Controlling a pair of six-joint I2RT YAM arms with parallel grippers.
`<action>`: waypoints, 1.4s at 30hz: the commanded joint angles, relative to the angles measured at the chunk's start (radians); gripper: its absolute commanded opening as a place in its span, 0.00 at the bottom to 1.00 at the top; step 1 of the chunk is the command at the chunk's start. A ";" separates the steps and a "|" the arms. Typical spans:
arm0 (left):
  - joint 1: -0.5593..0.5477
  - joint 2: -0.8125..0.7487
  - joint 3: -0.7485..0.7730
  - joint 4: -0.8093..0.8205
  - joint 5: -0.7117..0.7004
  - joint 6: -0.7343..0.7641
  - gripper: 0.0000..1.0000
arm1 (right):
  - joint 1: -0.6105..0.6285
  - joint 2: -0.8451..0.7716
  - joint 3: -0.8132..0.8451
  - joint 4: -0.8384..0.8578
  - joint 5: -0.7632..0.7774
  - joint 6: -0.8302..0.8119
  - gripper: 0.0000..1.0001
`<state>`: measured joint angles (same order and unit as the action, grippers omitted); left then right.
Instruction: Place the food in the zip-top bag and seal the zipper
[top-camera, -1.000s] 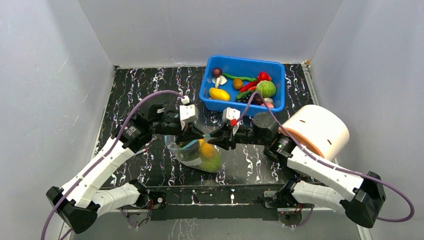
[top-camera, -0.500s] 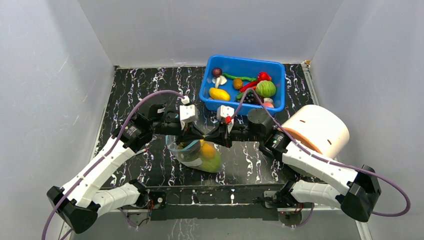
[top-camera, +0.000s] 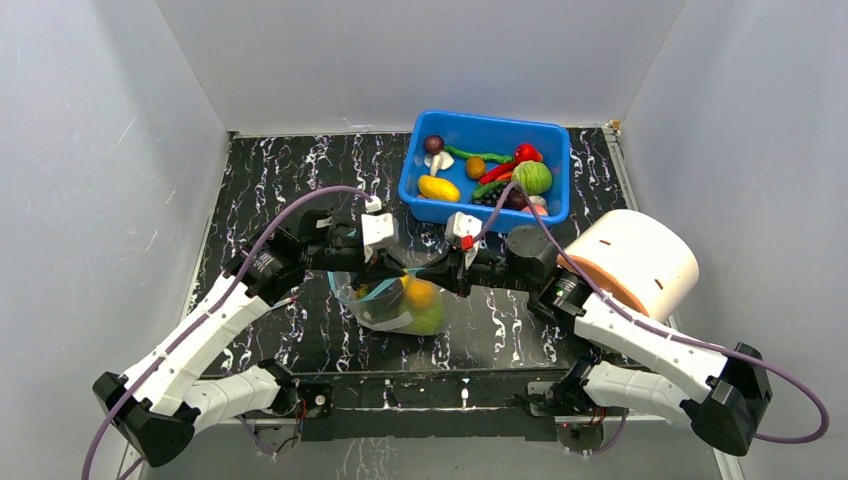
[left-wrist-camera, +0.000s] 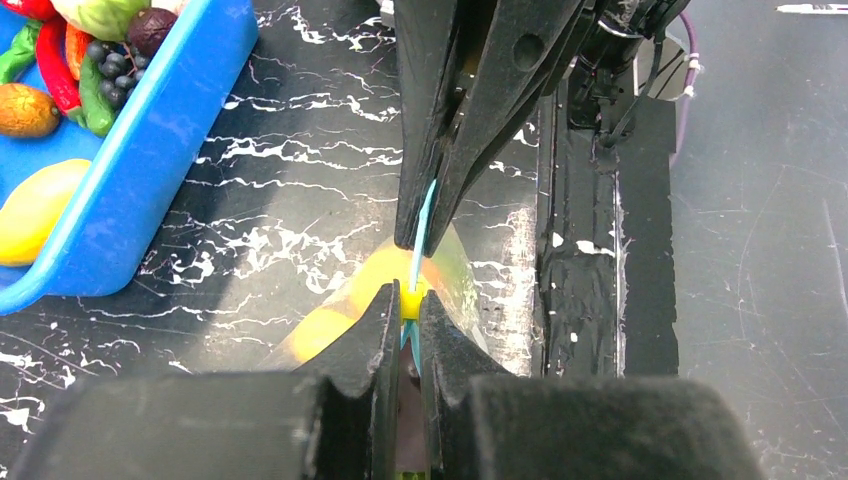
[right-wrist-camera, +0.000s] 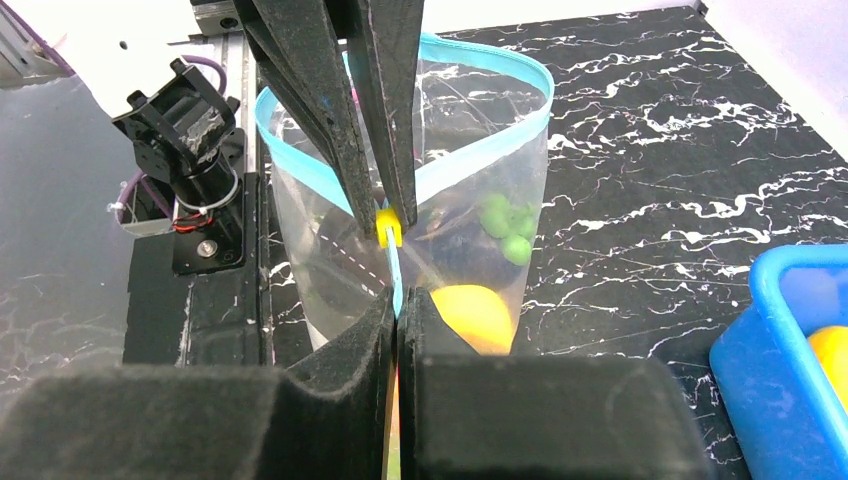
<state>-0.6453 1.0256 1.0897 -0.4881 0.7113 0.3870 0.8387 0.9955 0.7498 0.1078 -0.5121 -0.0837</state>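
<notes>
The clear zip-top bag (top-camera: 398, 312) stands between both grippers at the table's middle, with a yellow-orange piece of food (top-camera: 422, 295) and green pieces (right-wrist-camera: 505, 230) inside. My left gripper (top-camera: 397, 270) is shut on the yellow slider (right-wrist-camera: 387, 230) of the teal zipper (right-wrist-camera: 470, 150). Facing it tip to tip, my right gripper (top-camera: 428, 272) is shut on the zipper strip just beside the slider. Behind the slider the bag's mouth (right-wrist-camera: 300, 160) gapes in a loop. In the left wrist view my left gripper (left-wrist-camera: 408, 305) pinches the slider below the right gripper (left-wrist-camera: 421, 235).
A blue bin (top-camera: 555, 135) holding several more toy fruits and vegetables, a green cabbage (top-camera: 532, 177) among them, sits at the back right. A white cylinder with an orange face (top-camera: 640, 260) lies at the right edge. Grey walls enclose the black marbled table (top-camera: 290, 170).
My right gripper has shut on the zipper strip after sliding left towards the left gripper, then drew back right a little. The bag still hangs between the grippers.
</notes>
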 joint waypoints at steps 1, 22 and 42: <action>0.007 -0.030 0.021 -0.094 -0.060 0.022 0.00 | -0.010 -0.066 0.013 0.081 0.049 -0.005 0.00; 0.007 -0.066 -0.026 0.002 0.065 -0.043 0.00 | -0.007 0.057 0.101 0.037 -0.110 0.009 0.30; 0.007 -0.087 -0.053 0.062 0.033 -0.091 0.47 | -0.007 0.053 0.109 0.002 -0.152 -0.026 0.00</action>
<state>-0.6399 0.9585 1.0447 -0.4465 0.7288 0.3027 0.8356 1.0779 0.8230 0.0616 -0.6476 -0.0937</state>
